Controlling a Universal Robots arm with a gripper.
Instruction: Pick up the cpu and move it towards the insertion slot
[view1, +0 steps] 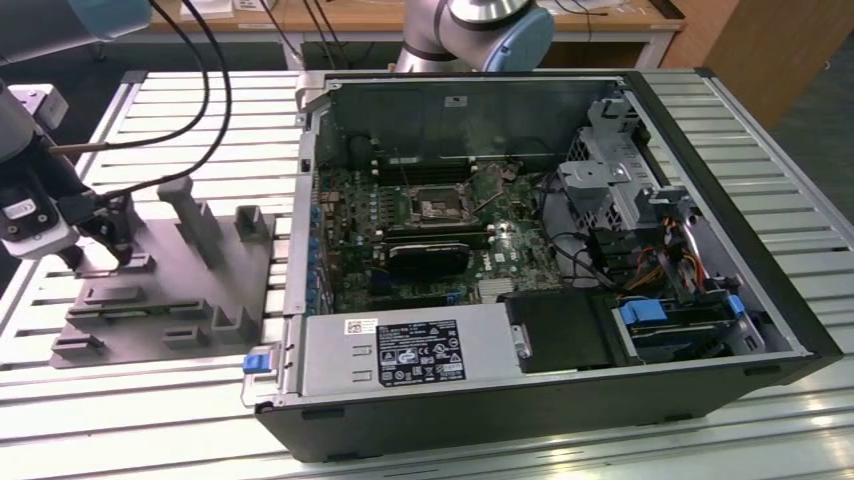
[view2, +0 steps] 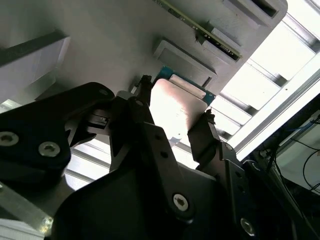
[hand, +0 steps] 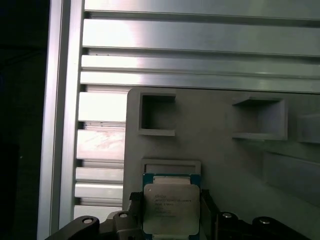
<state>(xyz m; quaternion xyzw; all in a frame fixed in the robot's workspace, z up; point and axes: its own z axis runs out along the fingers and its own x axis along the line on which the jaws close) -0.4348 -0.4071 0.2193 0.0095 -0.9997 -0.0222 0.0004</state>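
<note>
The black two-fingered claw (view2: 176, 100) is narrowed, one finger against each side of the flat, square, silver-topped cpu (hand: 171, 207). It sits at a shallow pocket of the grey plastic fixture block (hand: 225, 150) on the slatted aluminium tabletop (hand: 200, 35). Well apart from the claw, the open black computer case (view1: 767, 250) holds a green circuit board (view1: 354, 285) with the dark, silver-framed insertion slot (view1: 438, 208).

The cpu (hand: 171, 207) is silver-grey with a blue-green rim; the claw (view2: 176, 100) black; the fixture (view1: 174, 290) plain grey; the table (view1: 174, 120) ribbed silver; the circuit board (view1: 400, 200) green.
</note>
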